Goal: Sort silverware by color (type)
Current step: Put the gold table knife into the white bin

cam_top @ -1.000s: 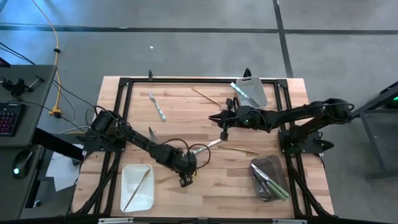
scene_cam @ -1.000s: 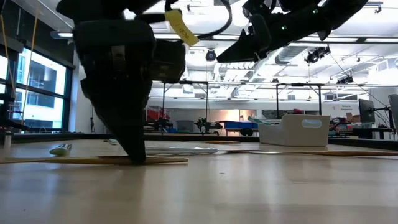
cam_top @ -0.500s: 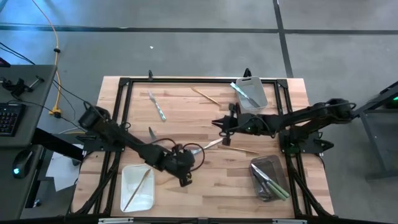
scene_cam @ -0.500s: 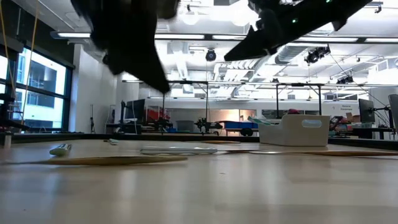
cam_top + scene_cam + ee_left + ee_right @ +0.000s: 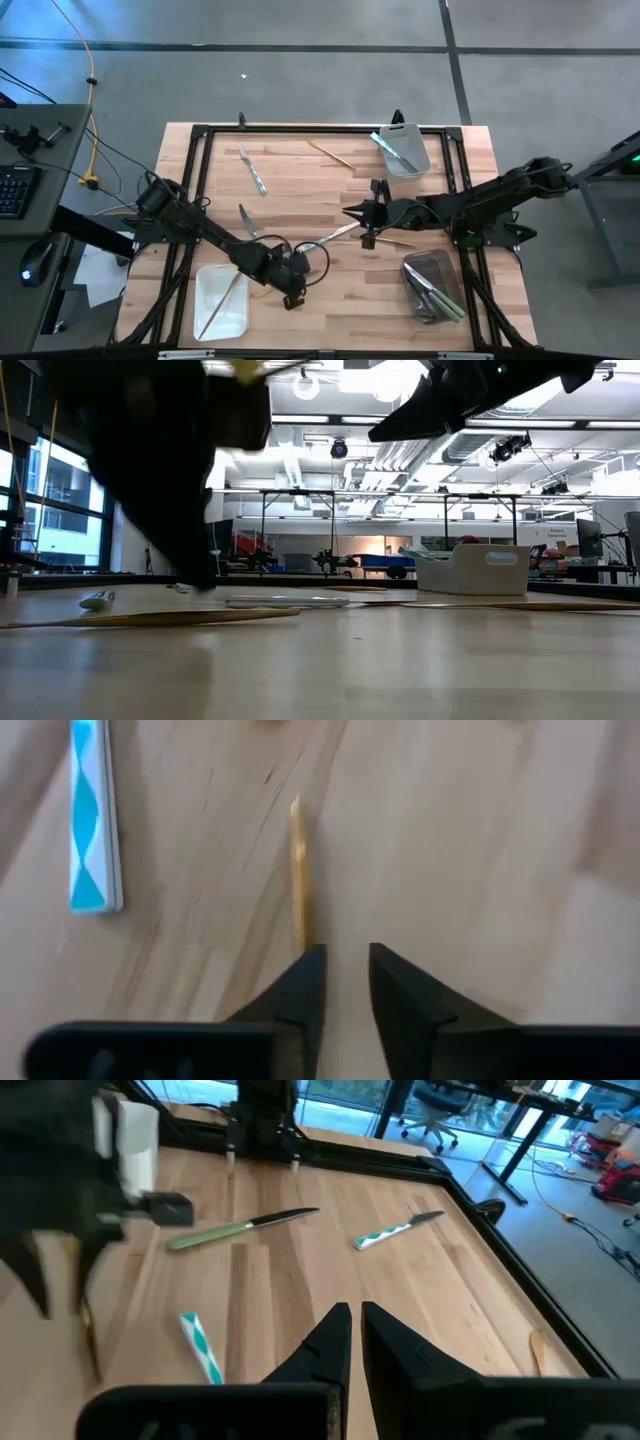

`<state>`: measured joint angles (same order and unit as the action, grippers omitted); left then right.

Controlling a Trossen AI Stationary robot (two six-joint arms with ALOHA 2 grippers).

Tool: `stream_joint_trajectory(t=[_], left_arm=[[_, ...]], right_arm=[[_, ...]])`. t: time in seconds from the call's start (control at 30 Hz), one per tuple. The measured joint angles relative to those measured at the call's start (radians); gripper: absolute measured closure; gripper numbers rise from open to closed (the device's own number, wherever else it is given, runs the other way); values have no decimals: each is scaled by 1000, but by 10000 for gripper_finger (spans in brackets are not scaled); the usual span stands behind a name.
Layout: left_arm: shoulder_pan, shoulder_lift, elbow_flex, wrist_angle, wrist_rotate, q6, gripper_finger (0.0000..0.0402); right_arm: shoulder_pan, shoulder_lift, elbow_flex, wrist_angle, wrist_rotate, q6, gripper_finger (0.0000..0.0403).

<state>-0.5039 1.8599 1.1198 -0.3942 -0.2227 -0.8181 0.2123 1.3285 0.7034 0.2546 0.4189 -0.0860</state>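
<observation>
L pincer (image 5: 345,952) is low over the near part of the surface (image 5: 345,305), just beside white tray (image 5: 210,285). Its jaws are a little spread w/ nothing between them. Gold piece (image 5: 298,880) lies flat on the wood, slim and shiny, its near end just beside one tip and off the jaw gap, so it's not straddled. Step in hand, imo: pick for the gold group, since the white tray holds one gold item (image 5: 222,302) already. Next move needs a small sideways shift to centre the jaws on the handle, then down to the wood, pinch, lift and carry over to the white tray. It's thin and flat, so it could skid or tip on closing. Dark tray (image 5: 415,268) at the near right holds green-handled pcs (image 5: 440,298). Mid surface: R pincer (image 5: 355,1318) hangs w/ tips pressed together, holding nothing. Loose around it are a green knife (image 5: 245,218), a blue/silver pc (image 5: 335,234) and gold stick (image 5: 388,241). Far side: blue knife (image 5: 253,170), another gold pc (image 5: 330,152), and bin (image 5: 418,160) w/ blue-handled pcs inside.
</observation>
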Motion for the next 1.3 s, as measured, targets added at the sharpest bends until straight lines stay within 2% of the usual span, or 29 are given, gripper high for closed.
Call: stream_joint_trajectory(t=[0.17, 0.3, 0.47, 0.6, 0.67, 0.83, 1.17, 1.3], left_arm=[[0, 17, 2, -42, 7, -1, 281], [-16, 18, 42, -154, 7, -18, 267], [-38, 16, 111, -320, 8, -49, 268], [-49, 16, 117, -384, 81, -111, 270], [-54, 16, 117, -380, 102, -130, 270], [-59, 21, 118, -368, 78, -140, 270], [-59, 121, 118, -365, 115, -105, 271], [-58, 129, 119, -365, 130, -68, 295]], right_arm=[[34, 0, 0, 5, 26, 0, 390], [53, 0, 0, 5, 50, 0, 390], [58, 0, 0, 5, 51, 1, 390], [58, 1, 0, 5, 51, 3, 390], [58, 1, 0, 5, 50, 3, 390], [58, 1, 0, 5, 50, 3, 390], [59, 1, -1, 5, 46, 18, 390], [59, 1, -1, 5, 45, 26, 390]])
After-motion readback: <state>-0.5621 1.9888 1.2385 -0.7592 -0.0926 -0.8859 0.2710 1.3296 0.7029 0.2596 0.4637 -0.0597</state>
